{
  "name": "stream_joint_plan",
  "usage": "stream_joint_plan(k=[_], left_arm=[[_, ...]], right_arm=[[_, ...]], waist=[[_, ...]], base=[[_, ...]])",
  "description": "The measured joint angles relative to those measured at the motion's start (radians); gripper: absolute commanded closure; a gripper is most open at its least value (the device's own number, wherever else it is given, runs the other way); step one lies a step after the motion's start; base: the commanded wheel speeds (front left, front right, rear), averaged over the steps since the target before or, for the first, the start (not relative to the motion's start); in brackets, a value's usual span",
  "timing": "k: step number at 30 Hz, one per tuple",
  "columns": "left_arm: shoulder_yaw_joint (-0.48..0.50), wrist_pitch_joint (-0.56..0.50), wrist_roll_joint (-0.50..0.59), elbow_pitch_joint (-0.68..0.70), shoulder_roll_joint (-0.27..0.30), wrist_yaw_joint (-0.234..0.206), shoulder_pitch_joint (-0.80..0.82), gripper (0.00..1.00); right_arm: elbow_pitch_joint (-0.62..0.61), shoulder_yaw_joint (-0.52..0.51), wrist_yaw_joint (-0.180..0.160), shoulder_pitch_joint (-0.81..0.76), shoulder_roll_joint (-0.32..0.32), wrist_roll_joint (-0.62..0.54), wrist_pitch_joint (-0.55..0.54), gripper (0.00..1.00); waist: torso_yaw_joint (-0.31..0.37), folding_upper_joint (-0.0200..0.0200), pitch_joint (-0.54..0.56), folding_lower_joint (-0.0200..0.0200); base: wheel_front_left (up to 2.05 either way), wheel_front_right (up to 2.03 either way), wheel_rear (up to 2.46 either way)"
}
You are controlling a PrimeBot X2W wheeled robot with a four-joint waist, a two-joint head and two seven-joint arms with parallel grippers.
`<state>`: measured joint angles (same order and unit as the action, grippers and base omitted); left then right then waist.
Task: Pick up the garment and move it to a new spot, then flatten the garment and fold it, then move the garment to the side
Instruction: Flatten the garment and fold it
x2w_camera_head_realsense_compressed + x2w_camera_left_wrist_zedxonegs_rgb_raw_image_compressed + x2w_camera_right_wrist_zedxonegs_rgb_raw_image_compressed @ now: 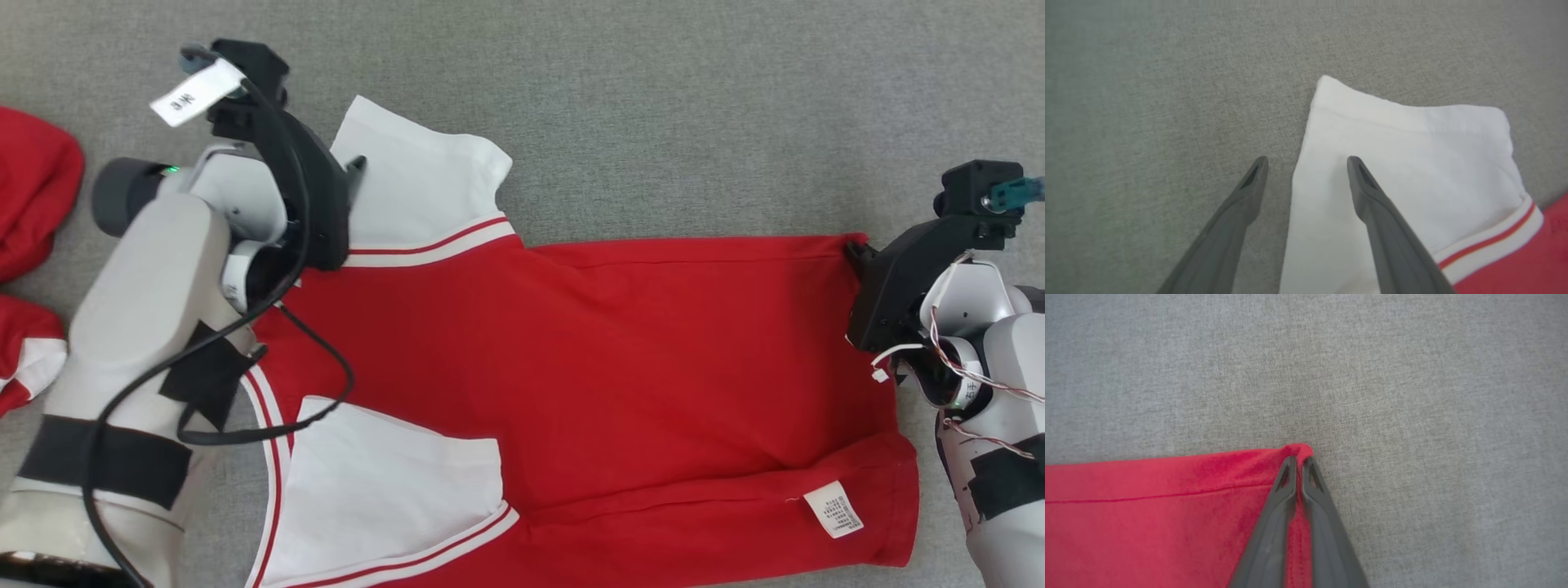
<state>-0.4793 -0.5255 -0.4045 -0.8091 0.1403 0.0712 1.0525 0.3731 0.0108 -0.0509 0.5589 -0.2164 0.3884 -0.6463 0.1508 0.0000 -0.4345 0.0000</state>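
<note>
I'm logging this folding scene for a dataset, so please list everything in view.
garment: one, red, spread flat across the middle
sleeves: two, white with red stripe, garment's left end
care label: one, white, garment's lower right in the head view
red clothing: two bundles, red, left edge of the head view
surface: one, grey fabric, under everything
left end effector: one, dark, open, straddling the upper sleeve's edge
right end effector: one, dark, shut on the garment's corner

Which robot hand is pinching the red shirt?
The right gripper: it is squeezed shut on a red corner of the shirt. The left gripper is wide open.
</note>
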Motion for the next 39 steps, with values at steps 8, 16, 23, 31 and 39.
stream_joint_plan(k=[8, 16, 23, 31, 39], left_arm=[[-0.012, 0.025, 0.012, -0.043, 0.009, 0.001, 0.021, 0.00], [-0.012, 0.055, 0.012, -0.080, 0.011, 0.009, 0.024, 0.00], [-0.014, 0.079, 0.017, -0.117, 0.013, 0.009, 0.041, 0.00], [-0.023, 0.086, 0.028, -0.141, 0.019, 0.010, 0.071, 0.11], [-0.028, 0.099, 0.028, -0.163, 0.010, 0.018, 0.091, 1.00]], right_arm=[[0.014, 0.011, 0.014, 0.004, 0.011, 0.000, 0.004, 1.00], [0.029, 0.026, 0.025, 0.006, 0.024, 0.000, 0.013, 1.00], [0.045, 0.030, 0.035, 0.003, 0.025, 0.000, 0.018, 1.00], [0.041, 0.036, 0.042, 0.003, 0.029, 0.001, 0.022, 1.00], [0.034, 0.025, 0.042, 0.004, 0.024, 0.008, 0.032, 1.00]], waist=[[0.023, 0.0000, 0.005, 0.0000], [0.048, 0.0001, 0.008, 0.0000], [0.068, 0.0001, 0.019, 0.0000], [0.086, 0.0000, 0.007, -0.0001], [0.082, 0.0000, -0.014, 0.0000]], base=[[0.00, 0.00, 0.00], [0.00, 0.00, 0.00], [0.00, 0.00, 0.00], [0.00, 0.00, 0.00], [0.00, 0.00, 0.00]])
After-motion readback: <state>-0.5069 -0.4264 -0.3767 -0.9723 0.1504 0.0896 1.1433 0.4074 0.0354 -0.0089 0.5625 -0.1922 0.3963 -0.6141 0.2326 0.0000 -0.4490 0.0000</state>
